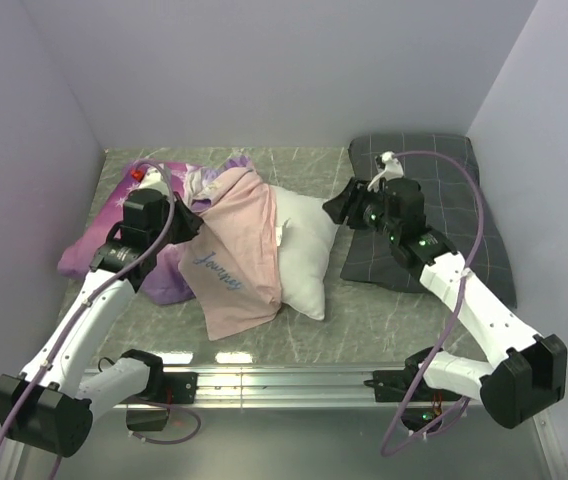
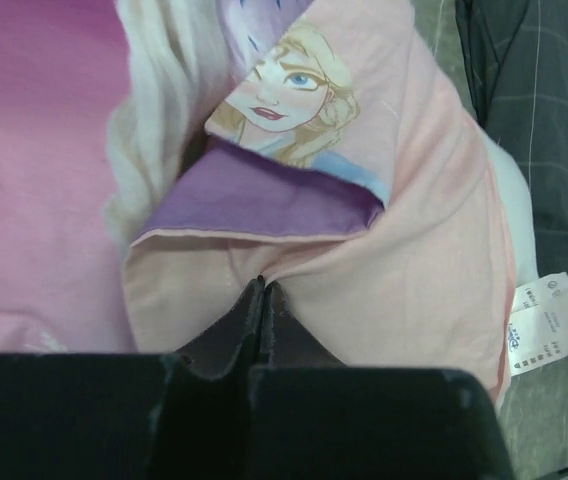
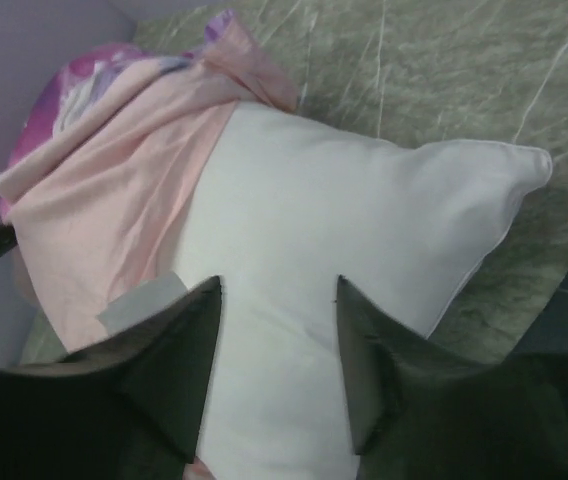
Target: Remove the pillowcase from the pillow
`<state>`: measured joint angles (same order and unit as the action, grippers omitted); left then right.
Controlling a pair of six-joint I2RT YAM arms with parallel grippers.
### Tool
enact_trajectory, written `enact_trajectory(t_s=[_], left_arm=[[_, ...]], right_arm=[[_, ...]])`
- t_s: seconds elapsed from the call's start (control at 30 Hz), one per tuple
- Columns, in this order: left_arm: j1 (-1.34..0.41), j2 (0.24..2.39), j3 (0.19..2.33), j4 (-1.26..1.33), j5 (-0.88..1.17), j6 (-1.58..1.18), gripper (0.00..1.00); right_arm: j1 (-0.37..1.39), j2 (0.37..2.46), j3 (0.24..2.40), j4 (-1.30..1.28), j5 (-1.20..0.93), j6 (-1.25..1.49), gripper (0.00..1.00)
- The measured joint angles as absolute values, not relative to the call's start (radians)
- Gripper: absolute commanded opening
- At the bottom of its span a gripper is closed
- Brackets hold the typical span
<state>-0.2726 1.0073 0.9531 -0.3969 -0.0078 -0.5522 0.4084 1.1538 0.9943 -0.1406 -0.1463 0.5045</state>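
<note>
Left gripper (image 2: 262,290), yours: jaws pressed together, pinching a pucker of the pillowcase (image 1: 232,255); arm stretched from the near-left base toward the far middle. Right gripper (image 3: 276,285), yours: jaws apart, astride the white pillow (image 1: 306,250); arm bent, wrist turned left. Pillowcase: salmon printed side outward, bunched over the pillow's left half, right half bare. Dark grey checked pillow (image 1: 464,200): far right on the table (image 1: 384,330).

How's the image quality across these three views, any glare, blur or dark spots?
Top external: sharp, evenly lit, two glare patches at the near edge of the table. Left wrist: soft, fingers nearly black against the pillowcase. Right wrist: fingers dark and blurred, pillow bright.
</note>
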Motion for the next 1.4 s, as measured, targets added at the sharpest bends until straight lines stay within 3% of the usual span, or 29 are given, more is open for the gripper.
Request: enact_trajectory(t_s=[0.07,0.27,0.5,0.6,0.63,0.67,0.9,1.1,1.33,1.4], left_arm=[[-0.273,1.018,0.933,-0.387,0.02,-0.558,0.01],[-0.273,1.044,0.92,-0.377,0.047,-0.562,0.0],[-0.273,1.044,0.919,-0.362,0.06,-0.565,0.01],[-0.273,1.044,0.919,-0.362,0.061,-0.566,0.01],[-0.273,1.044,0.919,-0.362,0.061,-0.566,0.0],[-0.273,1.044,0.919,-0.362,0.062,-0.566,0.01],[-0.255,1.047,0.966,-0.385,0.049,-0.556,0.0],[-0.094,1.069,1.011,-0.37,0.074,-0.545,0.0],[0.118,1.076,0.986,-0.347,0.274,-0.59,0.0],[0.118,1.085,0.973,-0.324,0.336,-0.602,0.06]], right_arm=[[0.416,1.137,0.947,-0.129,-0.166,0.499,0.71],[0.551,1.102,0.781,-0.116,-0.181,0.5,0.83],[0.655,1.166,0.718,-0.012,-0.197,0.527,0.83],[0.655,1.242,0.72,0.046,-0.192,0.537,0.54],[0.655,1.271,0.725,0.054,-0.189,0.538,0.19],[0.655,1.3,0.736,0.055,-0.185,0.537,0.02],[0.656,1.353,0.938,-0.105,-0.046,0.514,0.0],[0.62,1.283,1.219,-0.355,0.145,0.419,0.0],[0.385,1.142,1.239,-0.451,0.202,0.365,0.0],[0.361,1.135,1.211,-0.462,0.202,0.365,0.0]])
